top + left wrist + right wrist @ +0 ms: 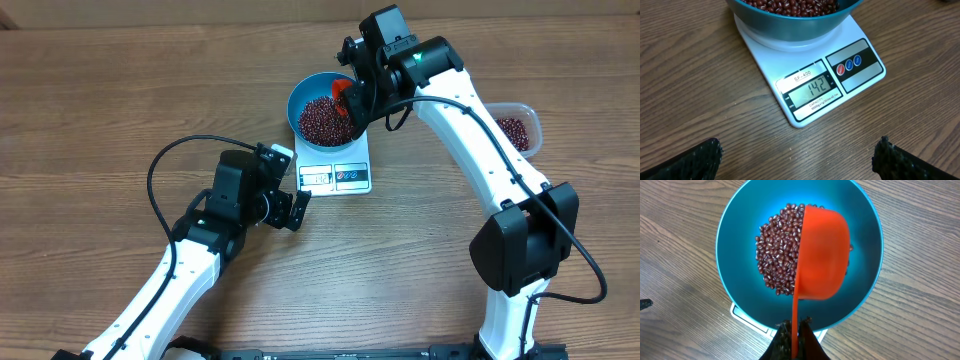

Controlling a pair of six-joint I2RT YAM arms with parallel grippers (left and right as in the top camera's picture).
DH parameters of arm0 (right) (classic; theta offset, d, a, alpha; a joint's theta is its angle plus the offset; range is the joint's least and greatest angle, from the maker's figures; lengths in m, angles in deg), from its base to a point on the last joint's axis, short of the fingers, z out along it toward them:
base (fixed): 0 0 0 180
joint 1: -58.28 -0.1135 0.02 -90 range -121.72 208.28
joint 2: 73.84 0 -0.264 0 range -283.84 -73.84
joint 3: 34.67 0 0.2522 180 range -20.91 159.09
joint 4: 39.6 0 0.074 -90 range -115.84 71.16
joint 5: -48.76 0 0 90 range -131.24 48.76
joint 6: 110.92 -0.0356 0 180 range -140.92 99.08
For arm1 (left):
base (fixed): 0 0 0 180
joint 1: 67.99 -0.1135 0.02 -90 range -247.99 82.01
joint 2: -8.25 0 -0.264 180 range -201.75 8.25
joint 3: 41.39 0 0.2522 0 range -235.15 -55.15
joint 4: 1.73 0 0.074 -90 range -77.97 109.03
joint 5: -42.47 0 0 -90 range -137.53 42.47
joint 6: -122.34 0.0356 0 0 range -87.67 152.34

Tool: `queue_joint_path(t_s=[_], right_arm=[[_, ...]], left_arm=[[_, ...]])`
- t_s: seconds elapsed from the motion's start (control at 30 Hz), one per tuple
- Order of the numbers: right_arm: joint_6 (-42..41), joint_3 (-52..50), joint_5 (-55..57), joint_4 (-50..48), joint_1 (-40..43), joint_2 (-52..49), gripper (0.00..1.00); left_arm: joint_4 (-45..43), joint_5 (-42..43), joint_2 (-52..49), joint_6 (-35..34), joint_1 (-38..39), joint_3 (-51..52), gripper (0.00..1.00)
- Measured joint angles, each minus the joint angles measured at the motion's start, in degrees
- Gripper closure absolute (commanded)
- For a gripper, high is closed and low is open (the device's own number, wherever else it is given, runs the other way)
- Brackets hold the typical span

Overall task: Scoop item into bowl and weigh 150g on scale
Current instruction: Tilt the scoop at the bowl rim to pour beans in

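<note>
The right gripper (794, 336) is clamped tight on the handle of the one orange scoop (822, 255). It holds the cup tipped on its side directly above the one blue bowl (735, 235), the handle running straight out from the gripper. The bowl of beans (777, 255) sits on the single scale (765, 60), whose display (812, 89) reads 142. Any top-up probably comes from the one clear tub (536, 120), right of the bowl and nearer the right arm. The left gripper (292, 208) hangs wide open and empty, near-left of the scale.

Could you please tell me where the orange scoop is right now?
In the right wrist view the orange scoop is tipped over the right half of the blue bowl, above the beans, its handle clamped in the right gripper.
</note>
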Motion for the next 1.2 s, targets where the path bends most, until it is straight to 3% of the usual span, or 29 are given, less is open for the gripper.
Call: queue_joint_path(t_s=[1.2], right_arm=[[1.14, 0.0, 6.19, -0.39, -1.09, 0.0, 0.96]], left_arm=[[0.0, 0.0, 0.0, -0.02, 0.0, 0.0, 0.01]])
